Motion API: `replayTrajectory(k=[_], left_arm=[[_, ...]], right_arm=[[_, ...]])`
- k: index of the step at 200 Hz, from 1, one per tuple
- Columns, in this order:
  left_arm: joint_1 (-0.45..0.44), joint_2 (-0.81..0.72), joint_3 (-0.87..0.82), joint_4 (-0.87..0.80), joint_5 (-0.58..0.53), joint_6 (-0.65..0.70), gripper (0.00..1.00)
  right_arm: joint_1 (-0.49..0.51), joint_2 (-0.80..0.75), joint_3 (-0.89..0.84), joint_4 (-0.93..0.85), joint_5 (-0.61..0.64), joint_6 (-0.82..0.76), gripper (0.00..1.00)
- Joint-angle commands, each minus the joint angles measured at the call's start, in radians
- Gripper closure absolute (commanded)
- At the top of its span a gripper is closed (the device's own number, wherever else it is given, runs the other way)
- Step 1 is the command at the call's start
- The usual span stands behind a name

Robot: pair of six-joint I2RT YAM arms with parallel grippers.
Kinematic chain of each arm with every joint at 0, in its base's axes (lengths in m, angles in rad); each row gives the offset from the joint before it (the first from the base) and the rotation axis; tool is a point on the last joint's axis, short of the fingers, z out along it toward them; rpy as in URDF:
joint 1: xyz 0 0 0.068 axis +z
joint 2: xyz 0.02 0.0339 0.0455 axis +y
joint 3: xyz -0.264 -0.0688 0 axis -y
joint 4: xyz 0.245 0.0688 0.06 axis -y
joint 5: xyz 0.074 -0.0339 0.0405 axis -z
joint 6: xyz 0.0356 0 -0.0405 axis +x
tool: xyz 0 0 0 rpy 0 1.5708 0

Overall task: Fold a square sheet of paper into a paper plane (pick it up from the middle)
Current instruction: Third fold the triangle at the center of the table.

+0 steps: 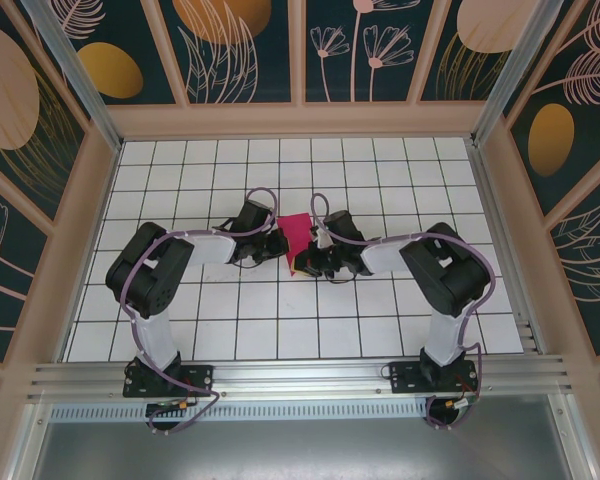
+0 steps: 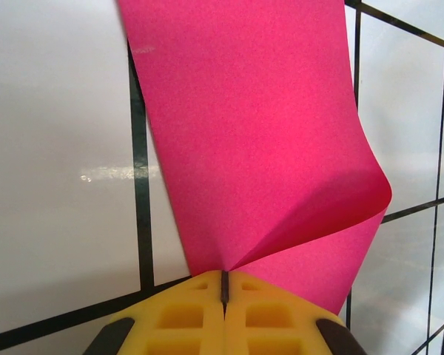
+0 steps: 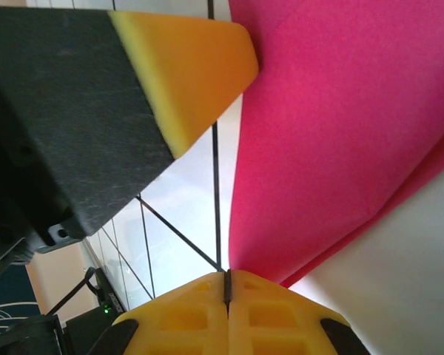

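**Q:** Count of items?

**A:** One paper, magenta-pink. Two arms, two grippers, and each wrist view shows two yellow fingertips.

**Q:** Where is the paper?

**A:** Over the middle of the tiled table, between the two grippers, which meet there from either side. I cannot tell whether any edge touches the tiles.

**Q:** Left gripper?

**A:** Clenched on the paper. Its fingertips are pressed together along a thin seam, and the paper fans out from that seam. One layer curls over another on the right side. It is a soft bend, not a pressed crease.

**Q:** Right gripper?

**A:** Also clamped. Its fingertips are together, and a corner of the paper runs into the seam, so it grips the same paper. From there the paper rises to the upper right in two overlapping layers. One black finger of the left gripper, yellow-padded, sits just beside the paper's edge at the upper left.
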Motion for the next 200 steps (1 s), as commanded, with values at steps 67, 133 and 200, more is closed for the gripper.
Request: replayTrajectory(k=[67, 133, 200], left_arm=[[0.003, 0.022, -0.011, -0.095, -0.098, 0.009, 1.0], [0.003, 0.027, -0.006, -0.101, -0.101, 0.013, 1.0], [0.004, 0.026, -0.003, -0.102, -0.102, 0.015, 1.0]], right_arm=[[0.01, 0.04, 0.017, -0.03, 0.009, -0.044, 1.0], [0.029, 0.055, 0.033, -0.094, 0.035, -0.076, 1.0], [0.055, -0.004, 0.043, -0.172, 0.078, -0.118, 1.0]])
